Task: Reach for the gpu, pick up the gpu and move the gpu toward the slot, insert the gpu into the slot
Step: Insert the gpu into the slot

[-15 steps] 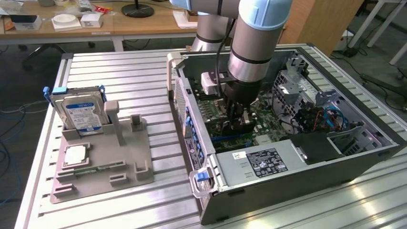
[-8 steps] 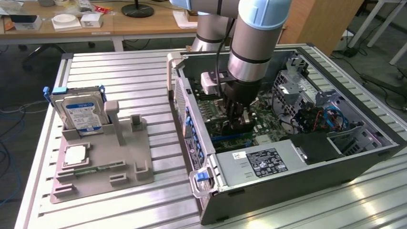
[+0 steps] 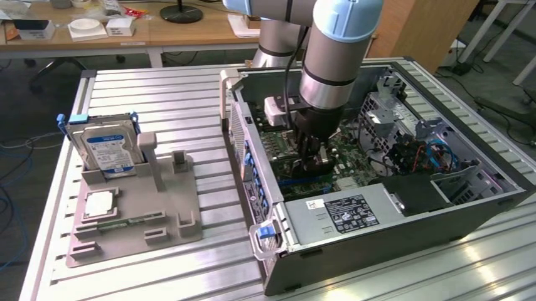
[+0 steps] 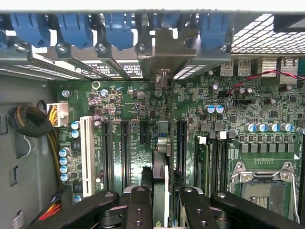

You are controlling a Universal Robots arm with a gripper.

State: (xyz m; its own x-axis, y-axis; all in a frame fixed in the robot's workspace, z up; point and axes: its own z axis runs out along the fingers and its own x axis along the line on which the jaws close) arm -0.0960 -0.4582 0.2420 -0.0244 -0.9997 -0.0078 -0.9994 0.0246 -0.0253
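Wooden desks (image 3: 167, 31) behind, cables on dark floor (image 3: 25, 113).

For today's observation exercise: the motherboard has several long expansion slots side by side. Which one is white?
The white slot is the outermost in the row, on the side next to the bundle of power cables. The other long slots are black.

Case walls (image 3: 251, 144), drive cage (image 3: 393, 119) hem pincer (image 3: 312, 164); open above.

Arm (image 3: 335, 56) descends vertically at upper centre of exterior view; gripper (image 3: 312, 164) pointing down, fingers (image 4: 138, 205) clamped on a thin card.
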